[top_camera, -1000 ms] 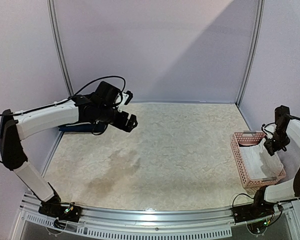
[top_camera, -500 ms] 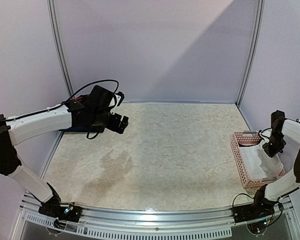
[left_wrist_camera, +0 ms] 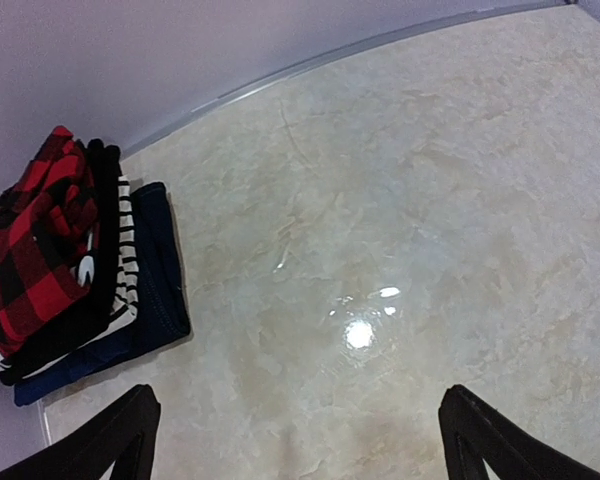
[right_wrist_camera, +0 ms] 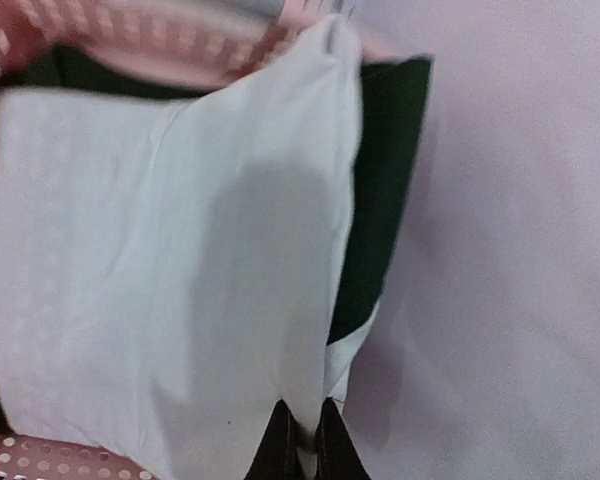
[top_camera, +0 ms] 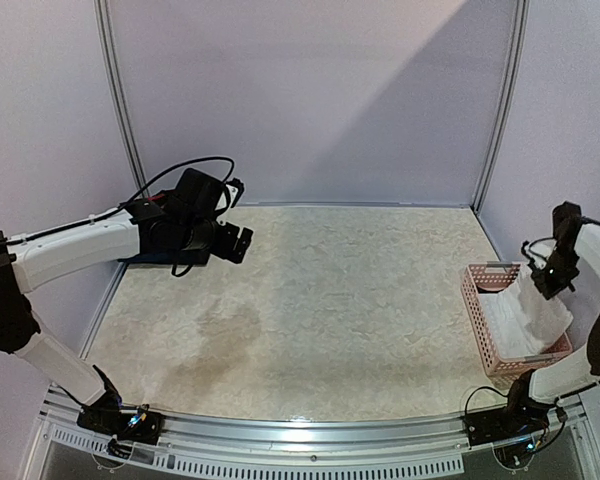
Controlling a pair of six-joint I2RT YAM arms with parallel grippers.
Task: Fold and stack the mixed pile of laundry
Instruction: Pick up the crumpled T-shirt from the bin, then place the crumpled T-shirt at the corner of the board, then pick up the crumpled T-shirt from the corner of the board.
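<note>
A folded stack lies at the table's far left corner: a red-and-black plaid shirt [left_wrist_camera: 30, 240] on top, a black-and-white garment [left_wrist_camera: 120, 250] under it, a navy one [left_wrist_camera: 155, 290] at the bottom. My left gripper [top_camera: 242, 240] hovers beside the stack, open, its two fingertips [left_wrist_camera: 110, 440] wide apart over bare table. At the right, a white garment [right_wrist_camera: 170, 260] with a dark part [right_wrist_camera: 380, 200] hangs out of the pink basket [top_camera: 480, 310]. My right gripper [right_wrist_camera: 302, 450] is shut on the white garment's edge and lifts it [top_camera: 530, 310].
The pink slatted basket [right_wrist_camera: 130, 40] stands against the right wall. Purple walls close in the table at left, back and right. A metal rail [top_camera: 280, 430] runs along the near edge.
My right gripper closed on the white garment and rose, pulling the cloth up from the basket. My left arm drew back to the left, toward the stack.
</note>
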